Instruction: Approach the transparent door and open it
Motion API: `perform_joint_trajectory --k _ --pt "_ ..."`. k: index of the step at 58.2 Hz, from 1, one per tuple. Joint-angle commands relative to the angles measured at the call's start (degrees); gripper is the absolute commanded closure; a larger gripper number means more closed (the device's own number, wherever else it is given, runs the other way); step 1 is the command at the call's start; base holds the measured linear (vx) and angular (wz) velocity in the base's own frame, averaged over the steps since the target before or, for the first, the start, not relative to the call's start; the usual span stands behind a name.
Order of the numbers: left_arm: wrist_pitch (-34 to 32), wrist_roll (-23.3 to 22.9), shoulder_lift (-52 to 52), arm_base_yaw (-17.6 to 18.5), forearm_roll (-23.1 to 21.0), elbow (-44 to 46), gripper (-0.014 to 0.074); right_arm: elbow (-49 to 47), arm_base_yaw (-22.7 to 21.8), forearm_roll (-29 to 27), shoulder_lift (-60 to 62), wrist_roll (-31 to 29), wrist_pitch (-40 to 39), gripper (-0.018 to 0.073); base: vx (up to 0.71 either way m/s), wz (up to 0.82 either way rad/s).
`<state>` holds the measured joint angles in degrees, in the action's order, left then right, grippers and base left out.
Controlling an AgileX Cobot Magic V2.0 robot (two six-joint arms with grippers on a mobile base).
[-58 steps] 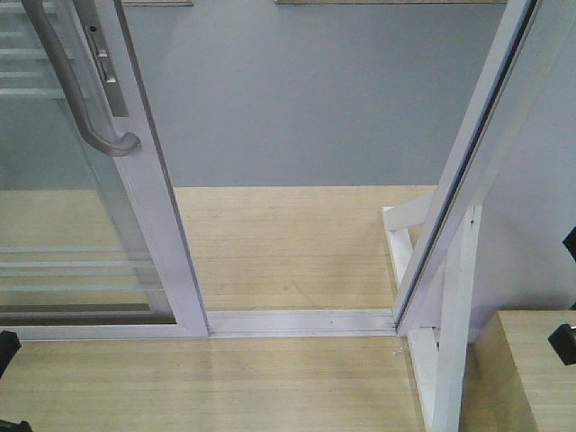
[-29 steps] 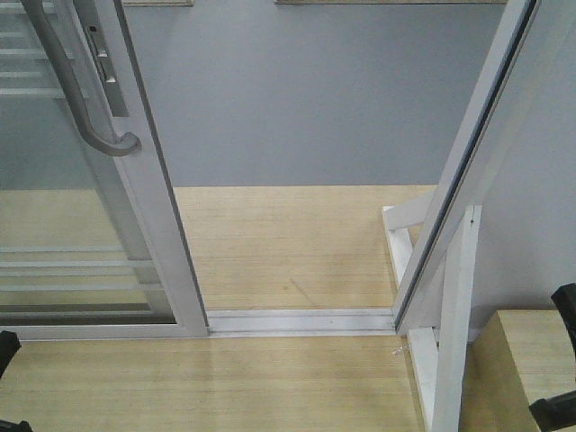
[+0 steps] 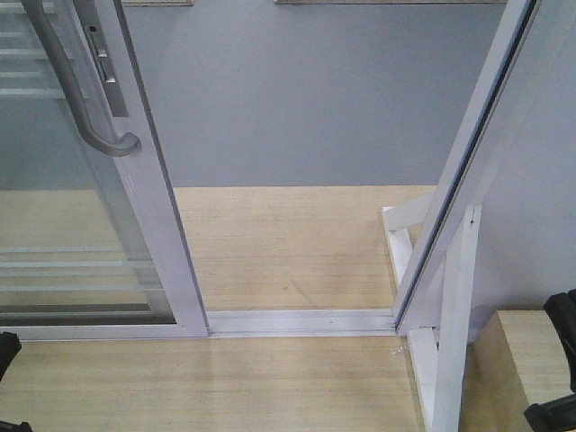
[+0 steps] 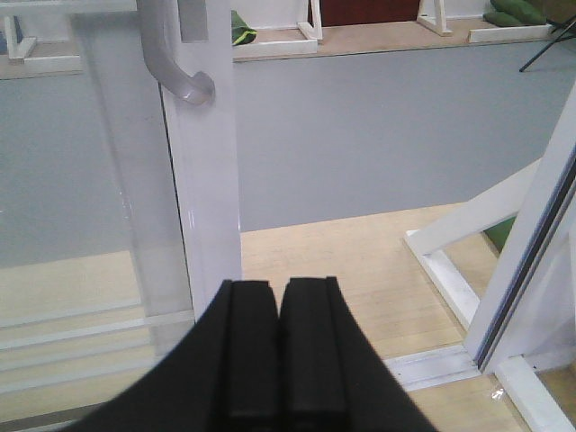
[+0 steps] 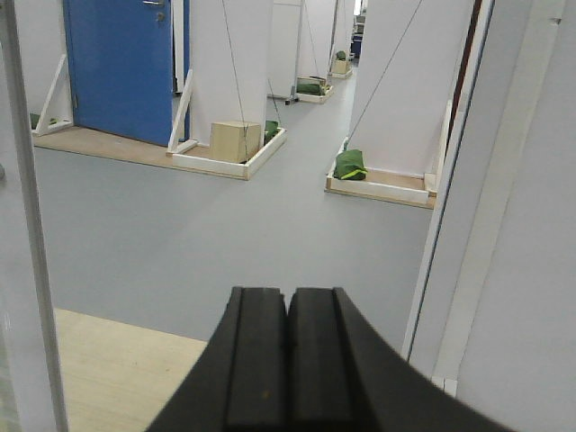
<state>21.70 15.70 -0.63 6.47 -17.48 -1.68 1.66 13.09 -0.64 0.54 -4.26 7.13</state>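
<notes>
Both jaws pressed shut on nothing: left gripper (image 4: 279, 346), right gripper (image 5: 288, 355). Transparent door (image 3: 63, 207) stands at frame left, slid aside, its grey handle (image 3: 76, 90) upper left, doorway seemingly clear. Judgement: if more travel is needed, hook the handle's lower curve and push along the floor track (image 3: 301, 321).

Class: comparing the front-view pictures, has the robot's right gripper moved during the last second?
Yes. Against the fixed wooden box, the right gripper has dropped from beside its top edge towards the frame's bottom right corner.
</notes>
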Motion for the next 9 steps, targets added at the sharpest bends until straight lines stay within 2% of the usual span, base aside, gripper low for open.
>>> perform_joint_trajectory --k 1,9 --pt "-4.05 -0.09 -0.76 -0.09 -0.88 -0.85 0.0603 0.28 0.06 0.06 0.93 -0.6 -4.56 0.0568 0.0 0.0" --pt "-4.05 -0.09 -0.76 -0.09 -0.88 -0.85 0.0603 0.28 0.06 0.06 0.93 -0.6 -4.56 0.0568 0.0 0.0"
